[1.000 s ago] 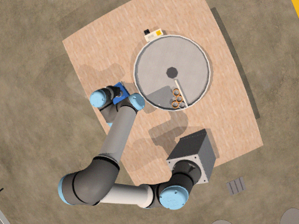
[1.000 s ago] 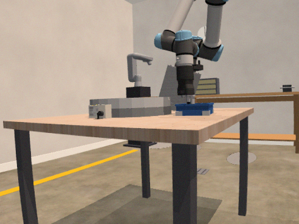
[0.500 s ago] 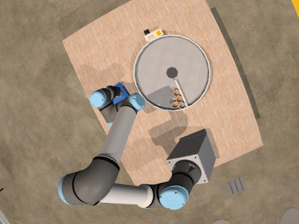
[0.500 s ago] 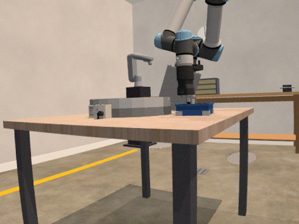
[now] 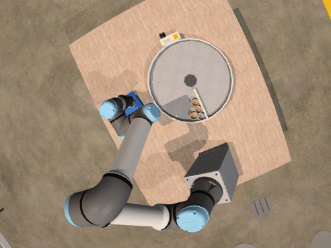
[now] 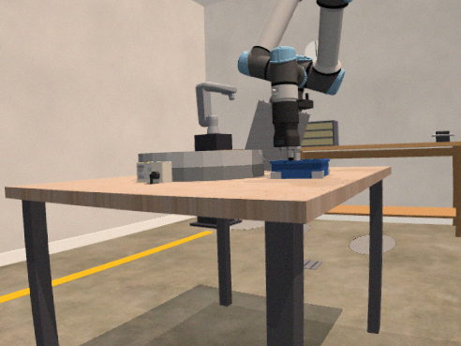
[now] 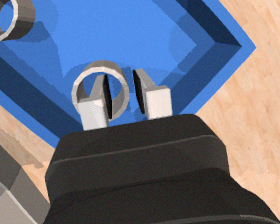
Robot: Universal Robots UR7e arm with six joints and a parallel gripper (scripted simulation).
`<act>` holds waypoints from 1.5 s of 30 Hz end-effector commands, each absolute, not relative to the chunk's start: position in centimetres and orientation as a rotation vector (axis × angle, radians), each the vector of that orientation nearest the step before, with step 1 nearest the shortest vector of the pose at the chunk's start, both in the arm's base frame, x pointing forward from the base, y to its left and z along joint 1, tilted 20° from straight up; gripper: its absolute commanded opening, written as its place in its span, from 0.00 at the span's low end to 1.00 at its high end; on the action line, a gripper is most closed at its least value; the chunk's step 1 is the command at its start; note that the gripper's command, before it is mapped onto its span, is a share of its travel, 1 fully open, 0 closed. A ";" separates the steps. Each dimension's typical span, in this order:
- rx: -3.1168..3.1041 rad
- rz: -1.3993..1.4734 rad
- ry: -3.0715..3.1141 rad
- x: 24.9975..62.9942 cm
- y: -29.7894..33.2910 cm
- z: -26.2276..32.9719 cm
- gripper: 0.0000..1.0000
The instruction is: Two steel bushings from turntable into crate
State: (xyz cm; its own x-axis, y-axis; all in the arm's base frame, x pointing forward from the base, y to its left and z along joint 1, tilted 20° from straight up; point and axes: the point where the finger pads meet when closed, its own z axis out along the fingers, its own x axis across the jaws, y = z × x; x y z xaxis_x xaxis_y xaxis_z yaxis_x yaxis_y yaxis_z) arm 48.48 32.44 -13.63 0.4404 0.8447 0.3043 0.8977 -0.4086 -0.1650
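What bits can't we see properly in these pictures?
- Top view: the arm covers most of the blue crate, so what is inside is hidden.
- Exterior view: the turntable's wall hides the sleeves on it, and the crate's wall hides its inside.
- Wrist view: one sleeve is cut off by the left edge.
- Top view: the turntable sleeves are too small to count surely.

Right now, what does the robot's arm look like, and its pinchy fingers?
The arm is made of smooth grey tubes with dark grey joints and light blue round caps. The gripper has a chunky black body and two flat silver-grey fingers. No cables show.
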 end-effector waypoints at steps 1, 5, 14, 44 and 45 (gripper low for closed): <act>-2.395 -0.251 -1.497 48.5 32.4 -13.6 0.47; -2.395 -0.251 -1.497 48.5 32.4 -13.6 0.47; -2.395 -0.251 -1.497 48.5 32.4 -13.6 0.47; -2.395 -0.251 -1.497 48.5 32.1 -12.9 0.47; -2.395 -0.251 -1.497 48.5 32.1 -12.8 0.47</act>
